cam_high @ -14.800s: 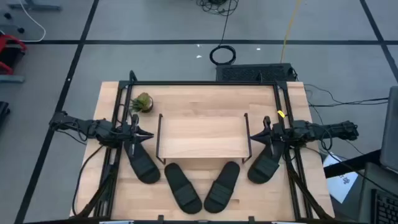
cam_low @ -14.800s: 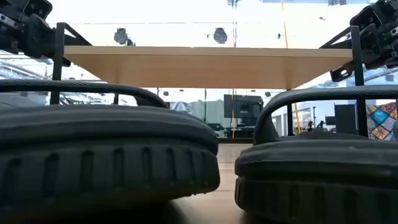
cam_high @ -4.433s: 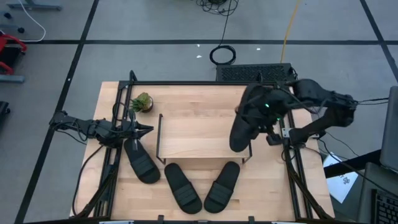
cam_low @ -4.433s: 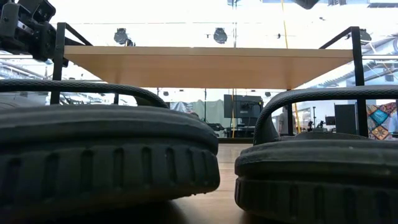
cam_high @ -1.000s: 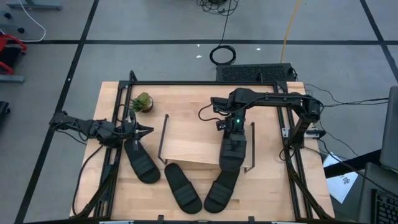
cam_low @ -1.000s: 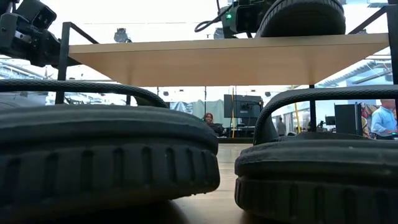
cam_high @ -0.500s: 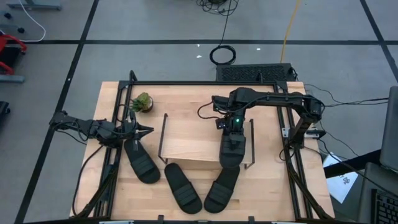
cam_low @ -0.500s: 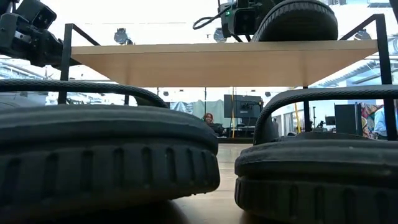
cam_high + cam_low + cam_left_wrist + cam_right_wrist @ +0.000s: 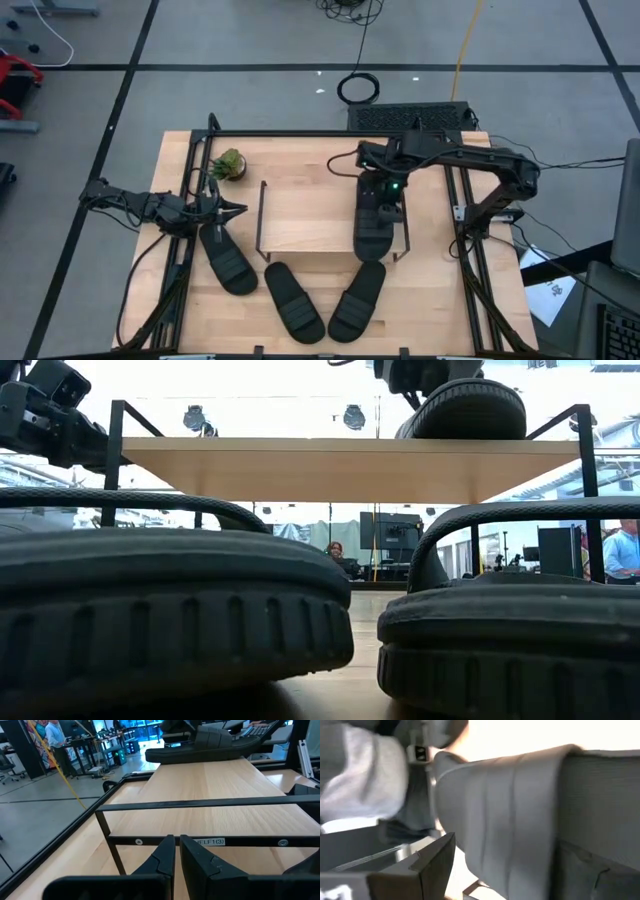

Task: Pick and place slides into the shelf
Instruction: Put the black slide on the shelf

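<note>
One slide [image 9: 376, 228] is seen lying on the right side of the shelf [image 9: 300, 222] top, with the right end effector [image 9: 385, 192] spread wide over its strap. Three slides [image 9: 292, 298] are left on the desk [image 9: 300, 160] along its near edge, by the left end effector [image 9: 232, 211], pinched narrow. A straight upward lift is advised, so the strap is not snagged.

The left arm lies low and stretched out along the left edge of the table, its wrist pointing toward the table's middle. The left gripper [image 9: 228, 211] sits at the end of it, fingers [image 9: 164, 854] pressed close together with only a thin slit between them, holding nothing. The right arm reaches in from the right edge, its elbow bent over the far right corner and its forearm angled inward and down. The right gripper [image 9: 388, 190] points downward, fingers spread wide apart.
</note>
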